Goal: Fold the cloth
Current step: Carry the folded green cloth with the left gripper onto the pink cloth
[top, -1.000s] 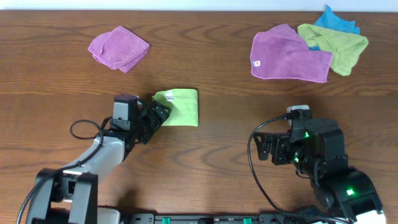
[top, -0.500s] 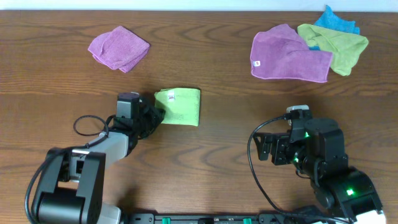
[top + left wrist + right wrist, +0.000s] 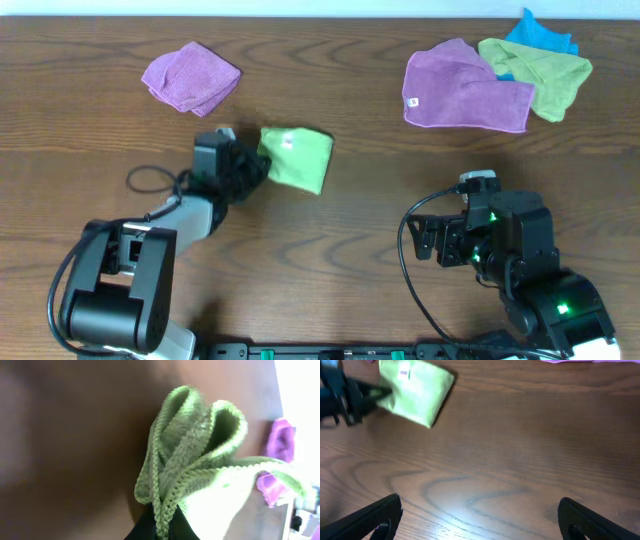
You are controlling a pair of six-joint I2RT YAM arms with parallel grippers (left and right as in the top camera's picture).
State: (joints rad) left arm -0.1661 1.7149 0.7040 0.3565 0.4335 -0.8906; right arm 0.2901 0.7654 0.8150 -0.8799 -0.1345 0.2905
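While the L tool pinched the cloth by its near-left edge, the folded packet lay left of centre on the bench, skewed diagonally; whether it was partly lifted, can't tell. The L wrist view suggested why the grip sat there: several stacked hems fanned out just above the tool, so clamping that edge prob. kept all layers together and stopped the fold springing apart. The R tool was spread wide w/ nothing in it, parked well above the bench at the front-right, apparently to stay clear. The white tag faced up. Bare wood ran all round the packet. One purple cloth lay well apart at back-left and the mixed pile well apart at back-right, so sliding or flattening looked free of snags.
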